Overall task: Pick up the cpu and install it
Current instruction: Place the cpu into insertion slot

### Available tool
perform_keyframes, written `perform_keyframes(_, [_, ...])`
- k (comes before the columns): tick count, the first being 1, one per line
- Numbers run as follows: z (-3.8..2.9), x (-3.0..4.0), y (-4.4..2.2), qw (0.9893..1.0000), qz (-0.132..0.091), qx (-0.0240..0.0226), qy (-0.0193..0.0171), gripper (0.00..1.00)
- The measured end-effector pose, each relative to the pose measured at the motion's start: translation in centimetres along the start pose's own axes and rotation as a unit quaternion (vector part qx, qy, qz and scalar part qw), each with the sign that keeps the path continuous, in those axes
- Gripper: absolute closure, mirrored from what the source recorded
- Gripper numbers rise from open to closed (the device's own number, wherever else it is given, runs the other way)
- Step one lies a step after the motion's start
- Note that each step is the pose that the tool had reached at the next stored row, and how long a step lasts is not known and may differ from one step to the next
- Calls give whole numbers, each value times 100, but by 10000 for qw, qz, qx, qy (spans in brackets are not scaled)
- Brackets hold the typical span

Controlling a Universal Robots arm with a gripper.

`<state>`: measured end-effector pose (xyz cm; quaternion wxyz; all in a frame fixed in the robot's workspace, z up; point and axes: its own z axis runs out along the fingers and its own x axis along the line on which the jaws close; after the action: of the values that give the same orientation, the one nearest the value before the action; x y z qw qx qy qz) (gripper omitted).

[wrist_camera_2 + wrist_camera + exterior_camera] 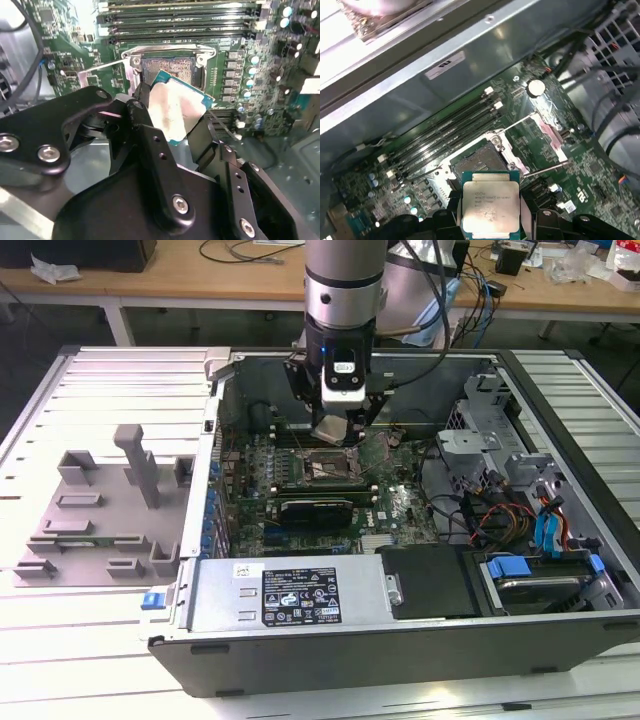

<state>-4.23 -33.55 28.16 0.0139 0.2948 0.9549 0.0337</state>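
My gripper [334, 430] is shut on the cpu [333, 429], a flat square chip with a silvery top and a thin teal rim. It hangs inside the open computer case, a little above the motherboard. In both wrist views the black fingers [150, 135] clamp the cpu [176, 111] [491, 205] by two opposite edges. Just beyond it lies the open cpu socket [168, 69] [479, 161], its metal frame swung up and its lever [547, 170] released. In the exterior view the socket [318, 469] sits just below and toward the exterior view's left of the chip.
The open case [350, 640] has a power supply [290, 595] along its near wall and drive bays with cables [520, 530] at the exterior view's right. Memory slots [447, 132] run beside the socket. An expansion card [315, 510] lies near it. A grey fixture [100, 510] sits outside the case.
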Motion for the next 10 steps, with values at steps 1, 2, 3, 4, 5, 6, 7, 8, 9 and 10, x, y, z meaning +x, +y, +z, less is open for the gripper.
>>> perform_keyframes(1, [0, 0, 0, 10000, 90, 1, -6, 45])
perform_keyframes(2, [1, 0, 0, 9997, 240, 1, -17, 45])
perform_keyframes(3, [2, 0, 0, 9995, 318, 2, -23, 45])
perform_keyframes(4, [2, 0, 0, 9991, 419, 3, -30, 45])
perform_keyframes(5, [3, 0, 0, 9984, 562, 4, -41, 45])
perform_keyframes(6, [3, 0, 0, 9975, 710, 5, -51, 45])
perform_keyframes(7, [4, 0, 0, 9967, 805, 5, -58, 45])
perform_keyframes(8, [4, 0, 0, 9958, 917, 6, -67, 45])
perform_keyframes(9, [5, 0, 0, 9938, 1112, 7, -81, 45])
perform_keyframes(10, [6, 0, 0, 9919, 1265, 9, -92, 45])
